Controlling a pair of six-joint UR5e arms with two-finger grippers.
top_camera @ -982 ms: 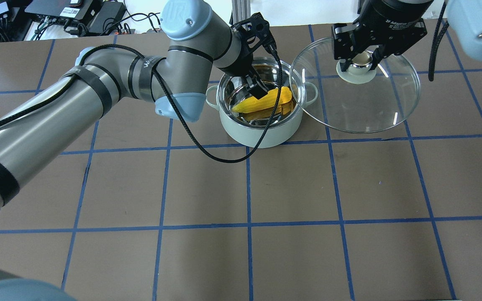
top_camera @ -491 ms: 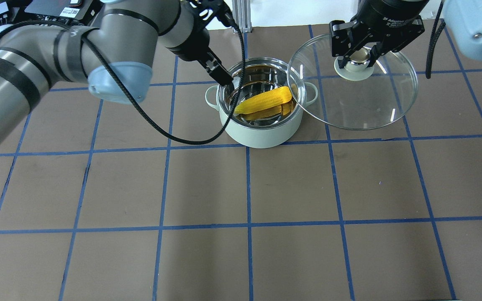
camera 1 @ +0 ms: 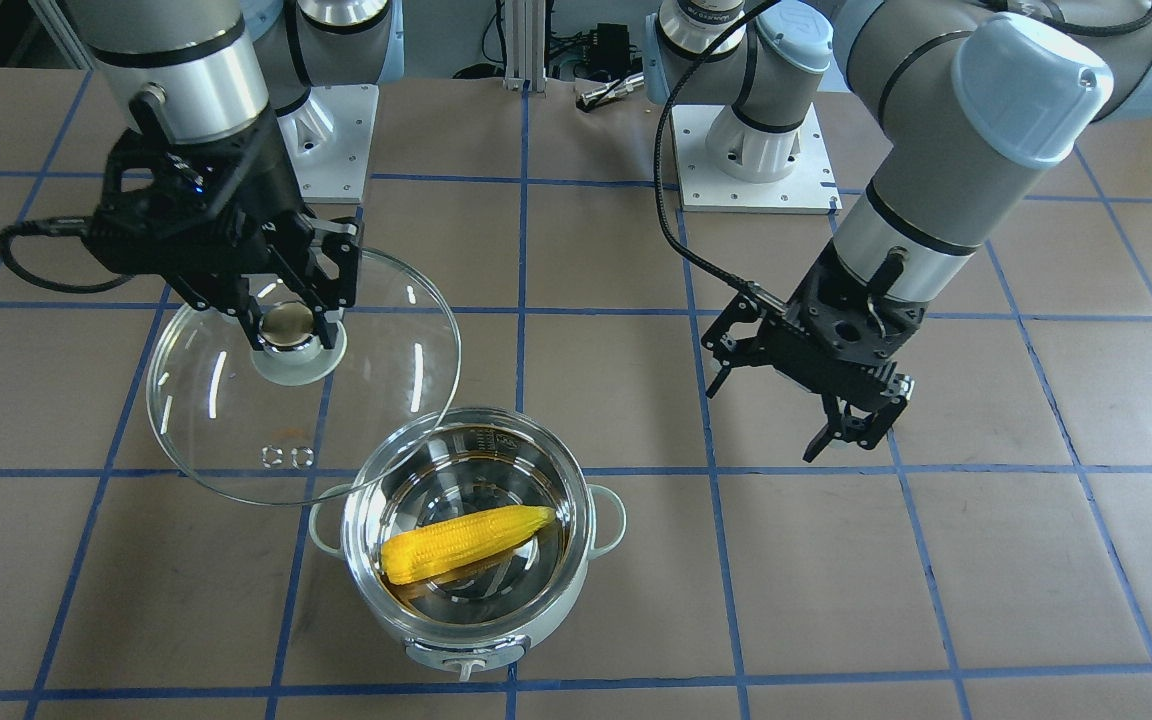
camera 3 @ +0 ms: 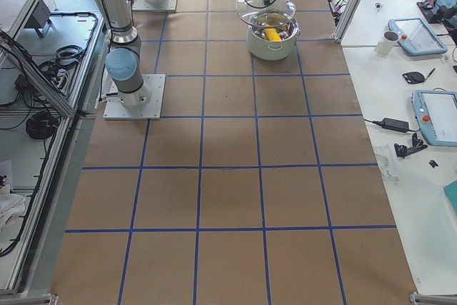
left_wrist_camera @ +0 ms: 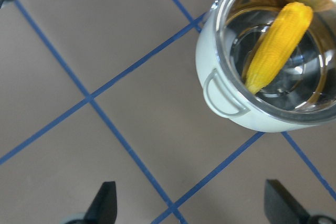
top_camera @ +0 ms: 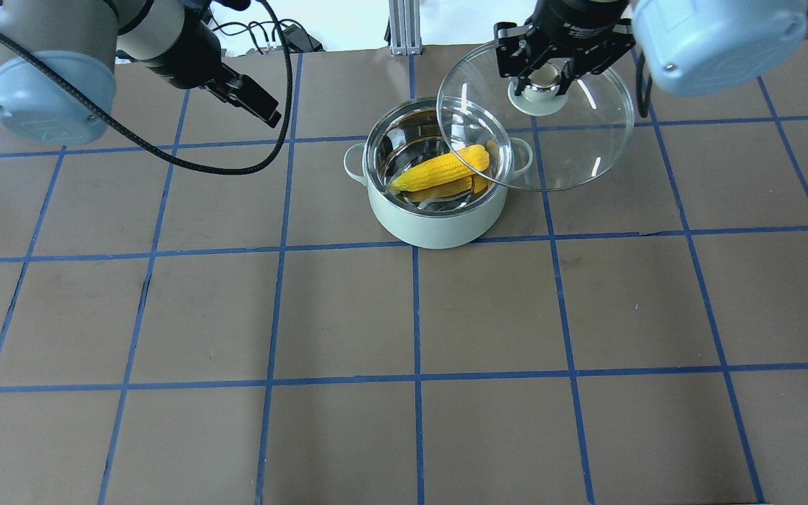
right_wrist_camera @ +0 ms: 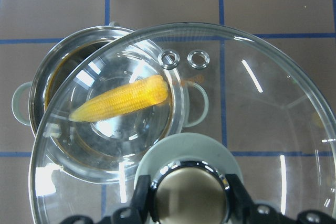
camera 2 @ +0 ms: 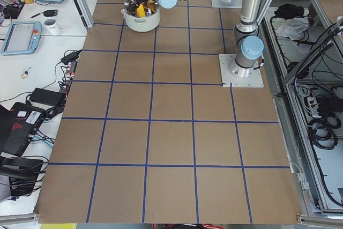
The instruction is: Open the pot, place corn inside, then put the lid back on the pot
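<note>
Since a moment ago the left tool (camera 1: 848, 437), spread and empty, has swung well clear of the pot (top_camera: 439, 226) where the corn (top_camera: 442, 170) lies, making room, I'd say, for the right tool (camera 1: 286, 325), pinching the lid (top_camera: 576, 151) at its middle, to carry it over the rim.

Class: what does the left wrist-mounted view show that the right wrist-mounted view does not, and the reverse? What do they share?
Only left wrist: the open, empty left end effector. Only right wrist: the glass lid, its two vent rings, and the right end effector shut on its knob. Both: the corn lying inside the pot.
</note>
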